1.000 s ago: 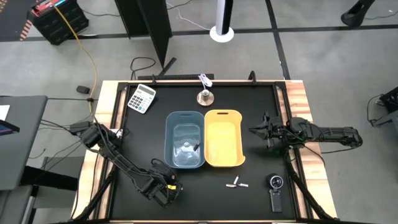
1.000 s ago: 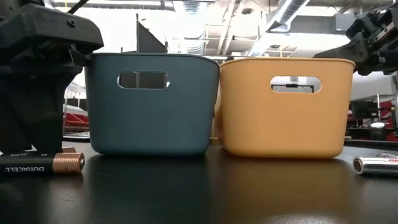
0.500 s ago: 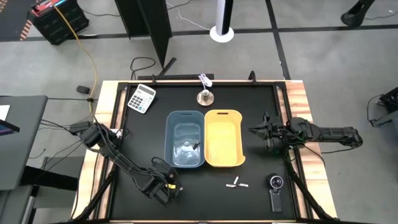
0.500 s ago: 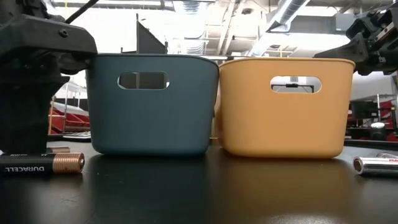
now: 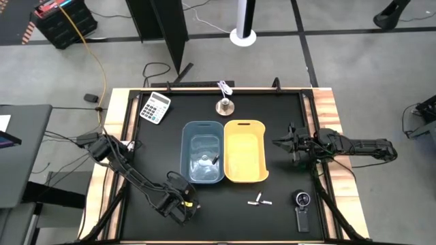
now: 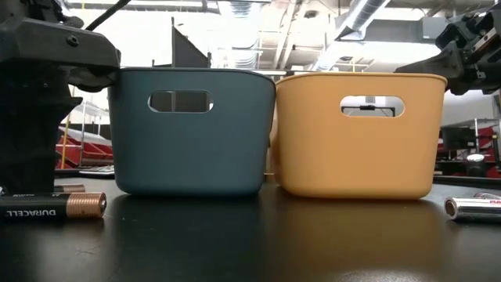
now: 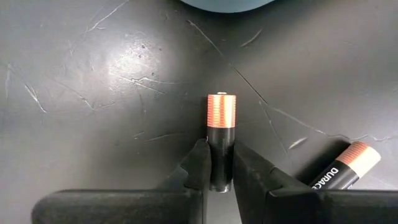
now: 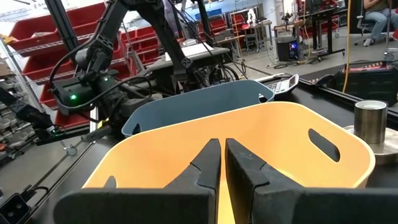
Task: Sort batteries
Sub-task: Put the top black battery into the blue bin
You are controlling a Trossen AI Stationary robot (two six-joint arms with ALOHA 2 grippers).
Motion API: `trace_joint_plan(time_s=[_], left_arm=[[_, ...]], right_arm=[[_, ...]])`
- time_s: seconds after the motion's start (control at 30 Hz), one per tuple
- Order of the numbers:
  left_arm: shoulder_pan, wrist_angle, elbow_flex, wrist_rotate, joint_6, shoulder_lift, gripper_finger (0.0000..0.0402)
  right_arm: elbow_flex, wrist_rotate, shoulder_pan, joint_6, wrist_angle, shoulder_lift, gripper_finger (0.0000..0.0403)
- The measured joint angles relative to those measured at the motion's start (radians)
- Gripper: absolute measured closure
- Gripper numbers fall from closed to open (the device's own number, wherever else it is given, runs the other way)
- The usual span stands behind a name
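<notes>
My left gripper [image 7: 221, 163] is low at the table's near left [image 5: 178, 207], shut on a dark battery with a copper tip [image 7: 221, 121] that lies on the table. A second dark battery [image 7: 345, 171] lies beside it, in front in the low view [image 6: 51, 206]. Two white batteries [image 5: 259, 201] lie near the front edge, right of centre. The blue bin [image 5: 202, 152] and the yellow bin [image 5: 244, 150] stand side by side mid-table. My right gripper [image 8: 222, 155] hovers shut at the yellow bin's right side [image 5: 281, 143], holding nothing. My left gripper pinches the battery's dark body [image 7: 221, 146] between its two fingers, at the end away from the copper tip. The fingers come from above, slanting down, one on each long side. The battery lies flat on the table, its copper tip pointing away from the gripper.
A calculator [image 5: 155, 107] and a metal weight [image 5: 224, 106] sit at the table's far side. A black round-dialled gadget [image 5: 302, 207] lies at the near right. Something small and dark lies inside the blue bin [image 5: 214, 160].
In the low view the dark bulk of my left gripper has drawn in, uncovering more of the battery behind the front one. The fingers have come together on the battery. The battery has stayed on the table.
</notes>
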Motion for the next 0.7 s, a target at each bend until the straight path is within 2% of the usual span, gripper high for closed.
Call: trace_joint_plan(time_s=[0.13, 0.3, 0.43, 0.7], left_arm=[[0.0, -0.054, 0.05, 0.019, 0.026, 0.007, 0.0362], [-0.004, -0.053, 0.084, 0.098, 0.055, 0.007, 0.0362], [-0.006, -0.092, 0.108, 0.099, 0.059, 0.006, 0.0362], [-0.03, -0.281, 0.236, 0.133, 0.075, 0.004, 0.0362]], right_arm=[[0.0, 0.0, 0.0, 0.0, 0.0, 0.0, 0.036], [0.0, 0.0, 0.0, 0.0, 0.0, 0.0, 0.036], [0.0, 0.0, 0.0, 0.0, 0.0, 0.0, 0.036], [0.0, 0.0, 0.0, 0.001, 0.0, 0.0, 0.036]])
